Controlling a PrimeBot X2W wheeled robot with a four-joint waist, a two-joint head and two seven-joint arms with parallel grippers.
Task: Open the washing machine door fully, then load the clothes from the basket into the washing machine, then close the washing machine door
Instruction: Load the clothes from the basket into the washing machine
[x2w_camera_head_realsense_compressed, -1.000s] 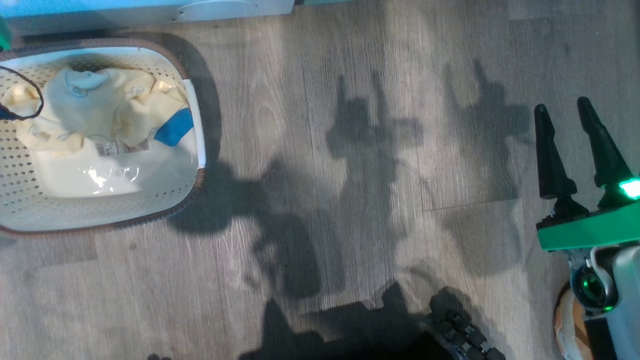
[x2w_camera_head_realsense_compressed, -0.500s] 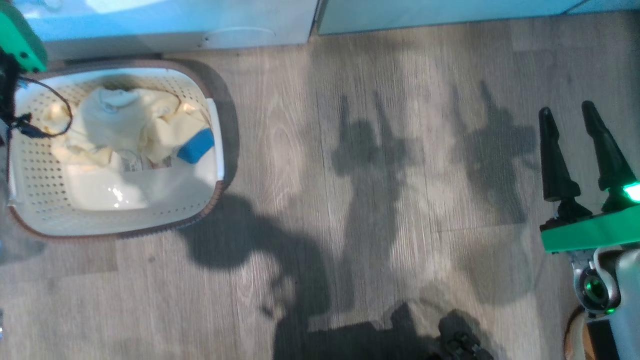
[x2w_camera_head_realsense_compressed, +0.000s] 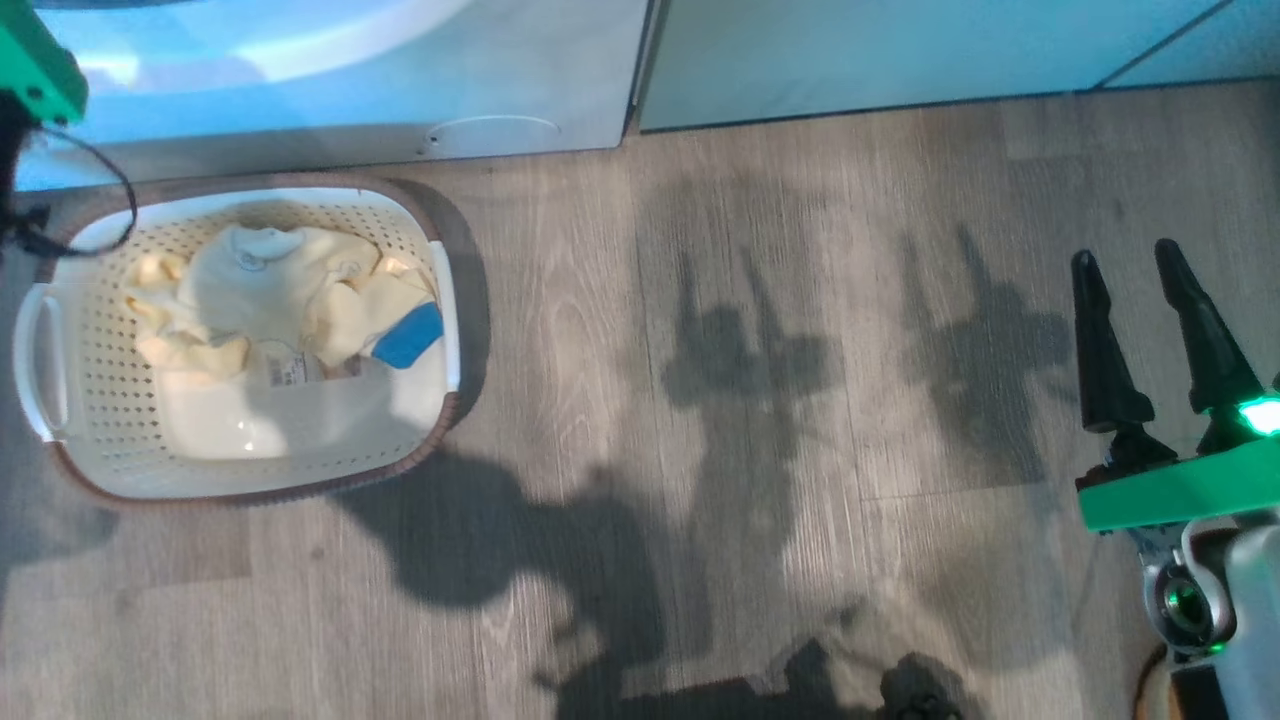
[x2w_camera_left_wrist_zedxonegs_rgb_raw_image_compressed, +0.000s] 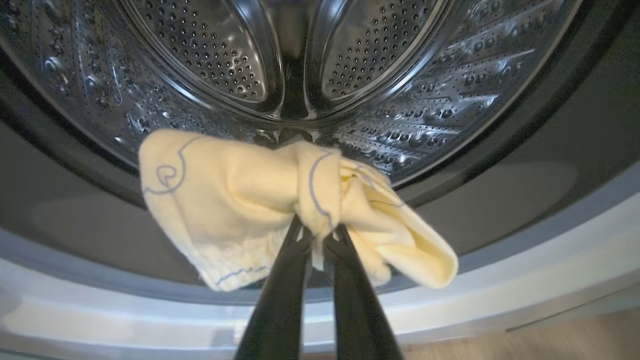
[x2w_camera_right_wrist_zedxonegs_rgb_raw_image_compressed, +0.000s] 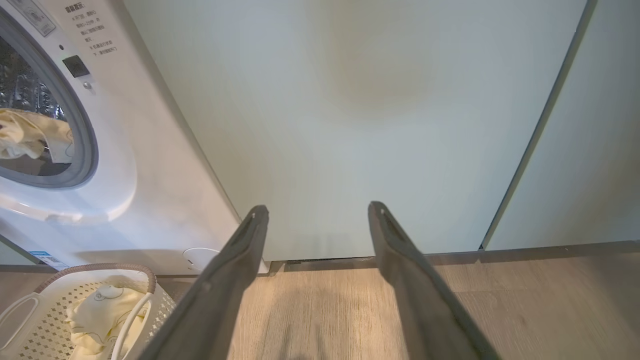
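Over the last second the head view has swung upward: the basket (x2w_camera_head_realsense_compressed: 250, 494) now sits lower in the picture and more of the washing machine (x2w_camera_head_realsense_compressed: 400, 90) front shows above it. That is the camera moving; the basket itself looks unmoved on the floor (x2w_camera_head_realsense_compressed: 750, 330). The real change is at the left tool (x2w_camera_left_wrist_zedxonegs_rgb_raw_image_compressed: 318, 234), which has risen with its fingers still in a narrow pinch. They clamp a bunched cream garment (x2w_camera_left_wrist_zedxonegs_rgb_raw_image_compressed: 225, 200) at their tips. This suggests one load cycle is under way: a piece has been lifted out and carried up to the machine, but not yet let go.

In the left wrist view the garment hangs off the tool on both sides, right in front of the steel drum (x2w_camera_left_wrist_zedxonegs_rgb_raw_image_compressed: 210, 65). It is level with the lower lip of the grey gasket (x2w_camera_left_wrist_zedxonegs_rgb_raw_image_compressed: 500, 200), with the mouth open beyond it. Whether the cloth is past the lip or just short of it I cannot tell.

The right tool (x2w_camera_head_realsense_compressed: 1127, 255) stays spread wide and empty over bare floor, well apart from the basket. The rest of the clothes (x2w_camera_head_realsense_compressed: 280, 290), with the blue piece (x2w_camera_head_realsense_compressed: 408, 336), lie heaped at the basket's far end, so several more trips look due before the door can be closed
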